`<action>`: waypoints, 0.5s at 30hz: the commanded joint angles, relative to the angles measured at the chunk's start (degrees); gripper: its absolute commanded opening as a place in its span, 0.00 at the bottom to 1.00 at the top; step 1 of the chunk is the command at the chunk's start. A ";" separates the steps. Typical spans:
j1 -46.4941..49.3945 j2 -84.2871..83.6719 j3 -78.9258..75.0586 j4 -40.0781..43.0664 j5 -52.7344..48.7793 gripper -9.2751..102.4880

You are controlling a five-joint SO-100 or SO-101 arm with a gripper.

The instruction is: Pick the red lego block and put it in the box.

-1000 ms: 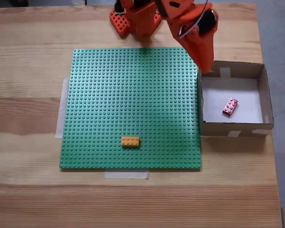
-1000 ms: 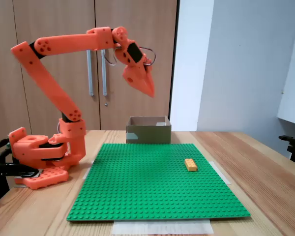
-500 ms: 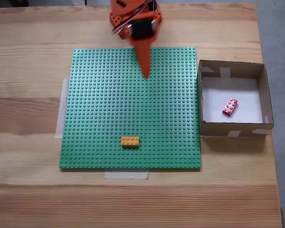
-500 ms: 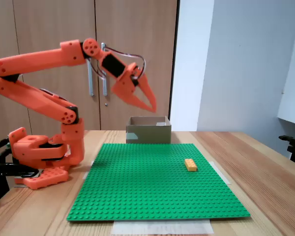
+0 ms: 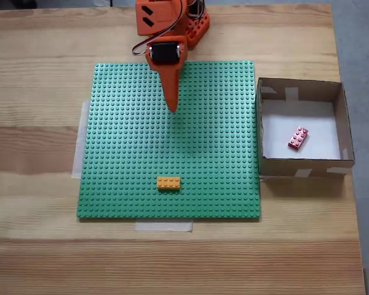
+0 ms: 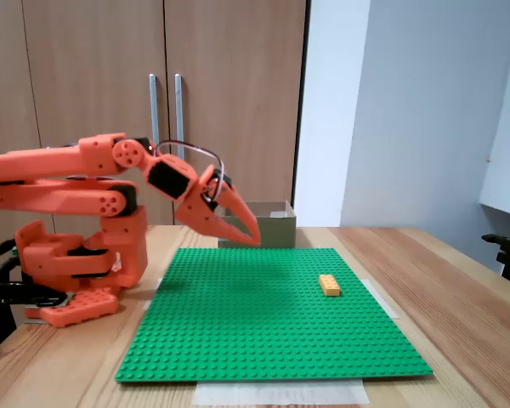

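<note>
The red lego block (image 5: pixel 297 137) lies slanted on the white bottom of the cardboard box (image 5: pixel 300 166), which stands at the right edge of the green baseplate (image 5: pixel 123 141). My orange gripper (image 5: pixel 171 109) hangs over the far middle of the baseplate, well left of the box, with its fingers together and nothing between them. In the side-on fixed view the gripper (image 6: pixel 254 242) points down at the plate just in front of the box (image 6: pixel 274 230), whose walls hide the red block.
A yellow-orange brick (image 5: pixel 168 182) sits on the near part of the baseplate, also seen as the brick (image 6: pixel 329 284) in the side-on view. The arm's base (image 6: pixel 68 263) stands behind the plate. Bare wooden table (image 5: pixel 37 160) surrounds the plate.
The arm swung from over the box corner to the plate's far middle, folded down and lowered the gripper close to the plate. The red block stayed in the box.
</note>
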 commanded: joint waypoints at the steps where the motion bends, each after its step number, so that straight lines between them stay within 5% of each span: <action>1: 0.53 2.90 2.29 -1.67 0.26 0.07; 15: 3.25 7.56 9.14 0.70 -1.58 0.07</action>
